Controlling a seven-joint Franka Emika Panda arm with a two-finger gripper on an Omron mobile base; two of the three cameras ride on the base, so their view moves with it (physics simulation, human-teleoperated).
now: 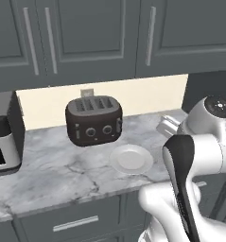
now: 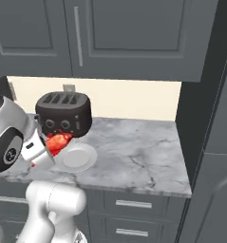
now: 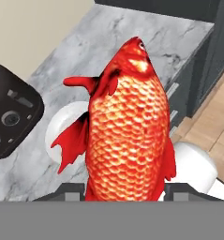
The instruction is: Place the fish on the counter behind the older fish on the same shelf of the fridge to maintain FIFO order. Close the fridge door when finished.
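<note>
The red-orange fish [image 3: 127,136] hangs in the air above the marbled counter [image 3: 132,28], head pointing away from the hand. My gripper [image 3: 125,190] is shut on its tail end, a dark fingertip on either side. From the right base view the fish [image 2: 58,141] shows at my gripper [image 2: 51,144], just above the counter [image 2: 134,147] and in front of the toaster. A tall grey panel [image 2: 219,180] stands at the counter's right end; I cannot tell whether it is the fridge or how its door stands.
A black toaster [image 1: 93,120] [image 2: 63,113] stands at the back wall. A white plate [image 1: 131,159] [image 2: 77,157] lies in front of it, under the fish. A dark appliance [image 1: 3,137] sits at the far left. Dark cabinets [image 1: 86,33] hang overhead, with drawers [image 2: 134,204] below.
</note>
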